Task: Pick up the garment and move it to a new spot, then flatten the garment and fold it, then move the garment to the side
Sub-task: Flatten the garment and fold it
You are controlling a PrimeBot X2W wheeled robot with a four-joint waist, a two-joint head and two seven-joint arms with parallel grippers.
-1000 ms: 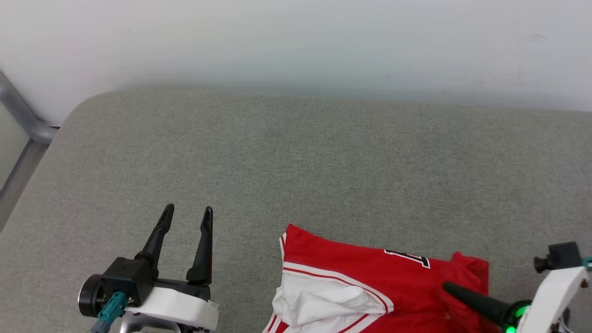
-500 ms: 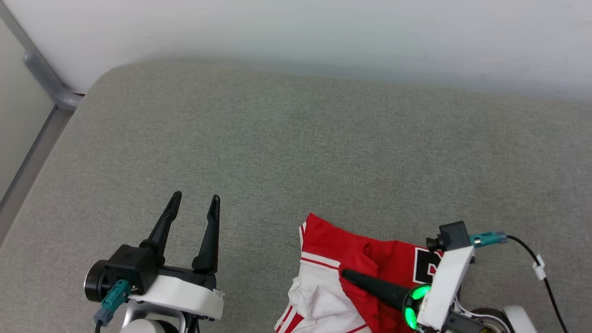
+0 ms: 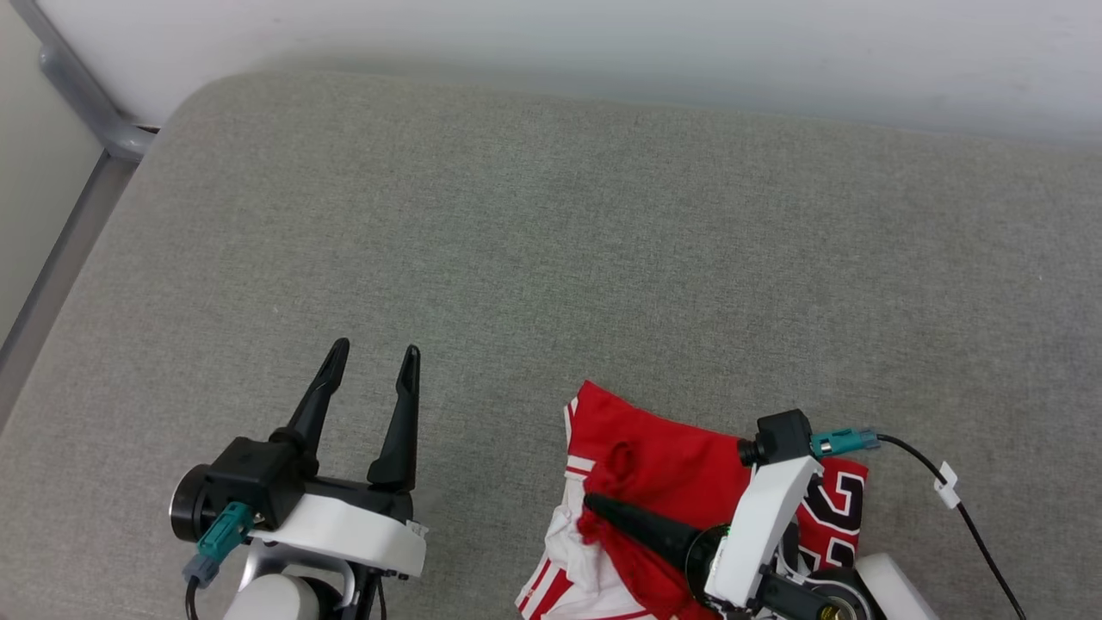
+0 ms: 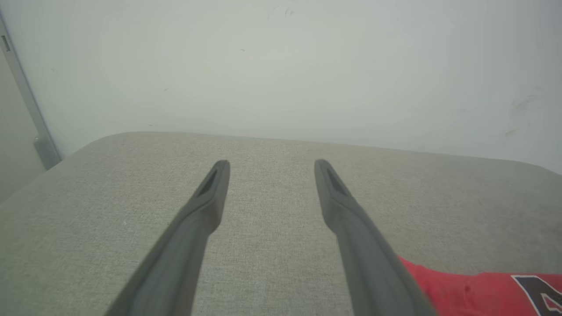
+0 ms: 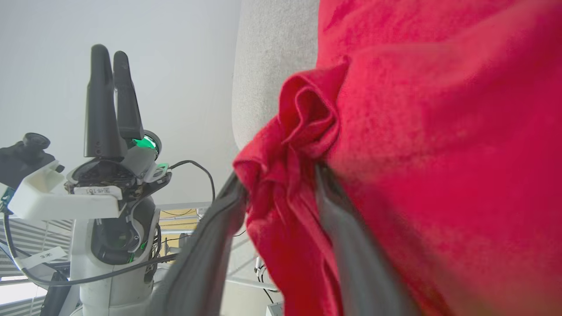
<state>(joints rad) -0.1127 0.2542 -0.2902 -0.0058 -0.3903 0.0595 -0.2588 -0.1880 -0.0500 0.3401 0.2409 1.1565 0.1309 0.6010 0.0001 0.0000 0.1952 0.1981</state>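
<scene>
- Opening around a bunched fold of red cloth, the right gripper (image 3: pixel 594 506) has its two long dark fingers partly apart, and the fabric puckers into a small rosette at their tips in the right wrist view.
- Slipping is my main worry. A bite here looks small and the jersey knit thin and smooth, so a quick lift could pull the fold free.
- Carrying from a single pinch here would likely leave the garment (image 3: pixel 663 448) hanging in a twisted bunch, which would make flattening harder. A grip here may also take only the top layer, so the rest would drag.
- The garment lies crumpled on the cushion under and around the right gripper, cut off by the head view's bottom edge. It seems close to the cushion's near edge, so a tug toward the robot could slide it off.
- Its body is matt red, soft and creased, with a white sleeve panel, red-and-white striped trim and bold black numerals edged in white.
- The left gripper (image 3: pixel 376 349) hovers well apart to the left, its tapered matt-black fingers spread wide and empty.
- The cushion (image 3: pixel 516 241) is grey woven upholstery with a fine grain and a rounded far-left corner. Its weave could add drag on the cloth.
- Beyond it are a plain pale wall (image 3: pixel 603 34) and a grey metal rail (image 3: pixel 82 103). A thin black cable (image 3: pixel 947 495) loops off the right wrist and might snag.
</scene>
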